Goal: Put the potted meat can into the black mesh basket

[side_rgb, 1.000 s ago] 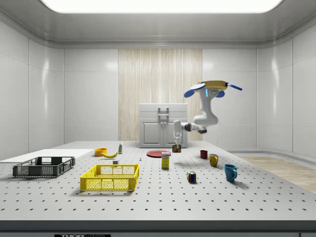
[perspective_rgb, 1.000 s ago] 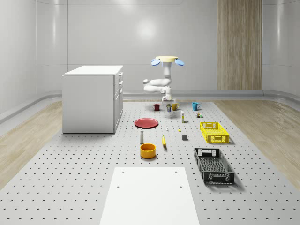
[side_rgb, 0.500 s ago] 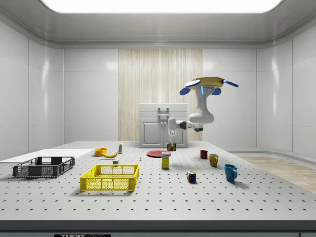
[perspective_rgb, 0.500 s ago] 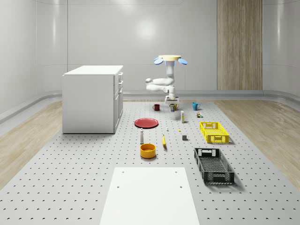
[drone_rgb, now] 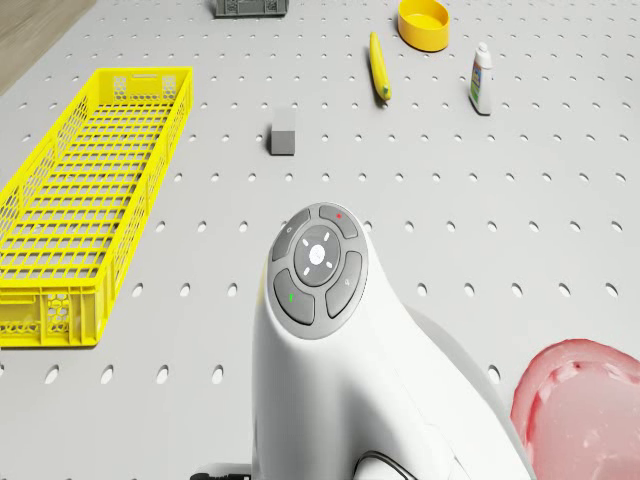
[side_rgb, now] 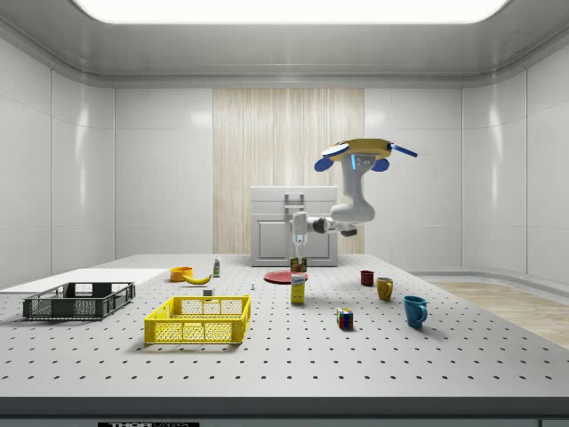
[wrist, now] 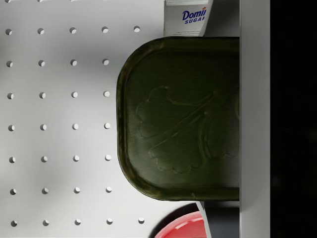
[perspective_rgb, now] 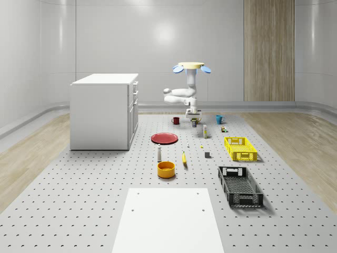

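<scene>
Tool (side_rgb: 300, 253) clamped on potted meat can (side_rgb: 299, 264), upright, lifted; drone (side_rgb: 364, 151) hovers over table (side_rgb: 373, 356).

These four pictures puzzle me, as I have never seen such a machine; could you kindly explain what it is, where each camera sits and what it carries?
It is a simulated flying drone with a robot arm hanging beneath, hovering above a perforated table. One camera looks down over the whole scene, one stands at its side, one sits on the drone's body, and one on the arm's wrist. The gripper holds the potted meat can, lifted off the table near the red plate and a sugar box. Also on the table are a yellow basket, the black mesh basket, a banana, mugs and a white cabinet.
</scene>
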### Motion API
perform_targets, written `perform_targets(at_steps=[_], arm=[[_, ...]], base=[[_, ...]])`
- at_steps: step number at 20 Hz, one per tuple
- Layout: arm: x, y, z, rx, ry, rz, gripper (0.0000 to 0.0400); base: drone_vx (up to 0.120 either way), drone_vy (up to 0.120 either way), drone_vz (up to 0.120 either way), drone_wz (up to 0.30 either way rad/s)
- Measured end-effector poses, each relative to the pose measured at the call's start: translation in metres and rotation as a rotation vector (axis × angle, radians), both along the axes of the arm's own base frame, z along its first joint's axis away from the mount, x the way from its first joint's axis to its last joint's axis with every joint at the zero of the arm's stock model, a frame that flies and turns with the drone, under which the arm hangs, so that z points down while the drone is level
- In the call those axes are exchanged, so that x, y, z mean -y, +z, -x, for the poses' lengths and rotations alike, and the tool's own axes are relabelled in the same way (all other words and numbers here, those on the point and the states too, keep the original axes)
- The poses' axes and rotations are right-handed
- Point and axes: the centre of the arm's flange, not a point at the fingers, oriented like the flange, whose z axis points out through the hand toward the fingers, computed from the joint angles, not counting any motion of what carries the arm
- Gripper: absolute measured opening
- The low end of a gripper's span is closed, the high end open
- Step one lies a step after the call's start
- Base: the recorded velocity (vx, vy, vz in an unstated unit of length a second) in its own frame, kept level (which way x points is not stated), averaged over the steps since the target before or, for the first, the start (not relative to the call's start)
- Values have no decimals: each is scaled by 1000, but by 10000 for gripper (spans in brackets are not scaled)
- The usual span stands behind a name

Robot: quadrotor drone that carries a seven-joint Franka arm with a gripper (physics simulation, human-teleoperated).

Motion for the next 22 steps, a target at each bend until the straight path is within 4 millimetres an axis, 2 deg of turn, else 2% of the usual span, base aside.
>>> perform_targets(at_steps=[19, 22], arm=[[0, 0, 0, 0, 1, 0, 285], [0, 0, 0, 0, 0, 0, 285]], base=[[120, 0, 0, 0], [120, 0, 120, 0]])
